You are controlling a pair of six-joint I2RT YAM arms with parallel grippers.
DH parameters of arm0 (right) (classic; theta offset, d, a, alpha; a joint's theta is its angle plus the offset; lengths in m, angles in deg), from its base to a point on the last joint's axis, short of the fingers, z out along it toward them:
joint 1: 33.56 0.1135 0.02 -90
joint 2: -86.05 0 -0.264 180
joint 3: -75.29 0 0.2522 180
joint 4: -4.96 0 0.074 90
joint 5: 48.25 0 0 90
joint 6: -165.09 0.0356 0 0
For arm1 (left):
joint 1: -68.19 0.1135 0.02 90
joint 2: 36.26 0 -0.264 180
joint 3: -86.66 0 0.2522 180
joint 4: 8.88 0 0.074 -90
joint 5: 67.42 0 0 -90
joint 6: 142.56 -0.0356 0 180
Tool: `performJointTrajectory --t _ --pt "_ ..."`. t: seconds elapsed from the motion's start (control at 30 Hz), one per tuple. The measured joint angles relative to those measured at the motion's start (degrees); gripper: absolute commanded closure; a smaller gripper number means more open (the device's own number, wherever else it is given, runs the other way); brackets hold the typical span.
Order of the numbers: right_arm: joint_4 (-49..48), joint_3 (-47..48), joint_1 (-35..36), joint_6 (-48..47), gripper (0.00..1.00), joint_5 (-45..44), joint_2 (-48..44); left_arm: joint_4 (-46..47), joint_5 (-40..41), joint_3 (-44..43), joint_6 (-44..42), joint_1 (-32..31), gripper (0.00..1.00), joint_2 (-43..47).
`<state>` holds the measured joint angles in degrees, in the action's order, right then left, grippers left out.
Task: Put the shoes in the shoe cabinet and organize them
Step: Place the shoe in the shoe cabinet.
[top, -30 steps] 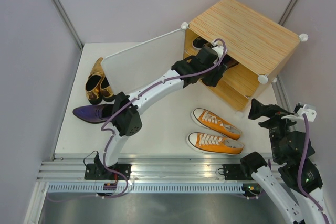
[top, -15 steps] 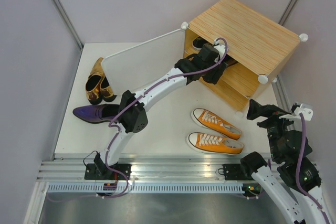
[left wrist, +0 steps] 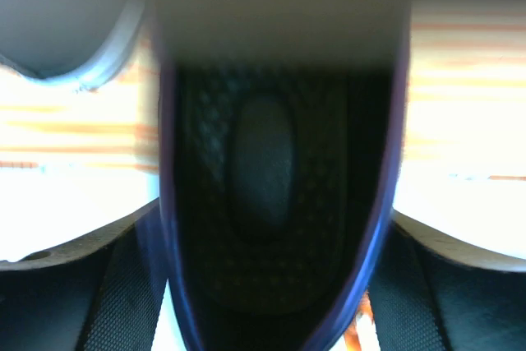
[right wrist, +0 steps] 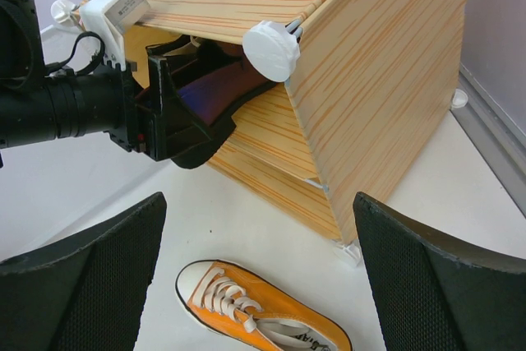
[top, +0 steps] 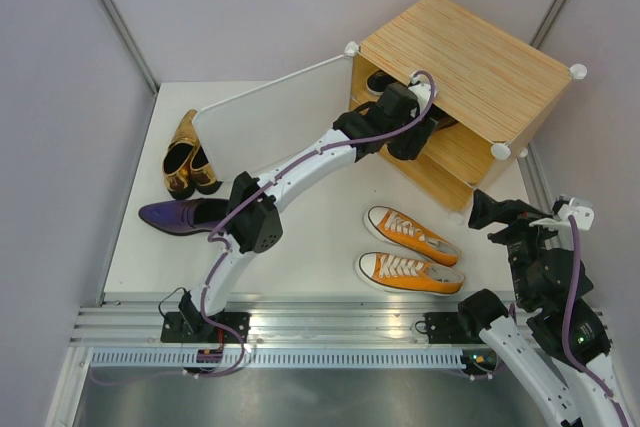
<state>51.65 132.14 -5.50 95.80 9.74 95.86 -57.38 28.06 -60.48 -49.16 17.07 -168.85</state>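
I see the table [top: 320, 237] with the cabinet [top: 470, 67] at its far right corner, set at an angle so that its mouth faces the near left. Its door [top: 270, 87] is swung wide open to the left. My left arm [top: 290, 172] stretches across the table, and the left gripper [top: 408, 130] is at the mouth of the upper compartment. My right gripper [right wrist: 259, 203] hangs near the table's right edge, facing the cabinet, with its jaws spread wide and nothing between them.

In the left wrist view a purple loafer [left wrist: 263, 162] fills the gap between the fingers [left wrist: 123, 285], insole up, over the striped wood. The right wrist view shows this loafer lying above the shelf in the upper compartment, with the left gripper's jaws on either side of its near end. I cannot tell whether the pads press on it or stand just off it.

A black sneaker [top: 383, 80] sits in the same compartment, further left. The two orange sneakers [top: 408, 273] lie side by side on the table in front of the cabinet. The gold pumps [top: 185, 157] are together at the left of the table, and the other loafer [top: 180, 215] lies just nearer than them.
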Motion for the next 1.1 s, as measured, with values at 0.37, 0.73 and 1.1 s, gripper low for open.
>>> performJointTrajectory --t 0.37,0.73,1.1 --pt "-0.02 0.0 0.28 0.0 0.02 -0.02 -0.09 5.35 -0.72 -1.66 -0.09 0.0 0.02 0.0" --pt "-0.17 0.0 0.35 0.0 0.02 -0.02 -0.09 6.62 0.04 2.99 -0.09 -0.02 0.0 1.9" --pt "-0.35 -0.13 0.59 0.0 0.02 0.0 -0.09 9.9 1.46 12.68 -0.28 -0.13 0.09 8.22"
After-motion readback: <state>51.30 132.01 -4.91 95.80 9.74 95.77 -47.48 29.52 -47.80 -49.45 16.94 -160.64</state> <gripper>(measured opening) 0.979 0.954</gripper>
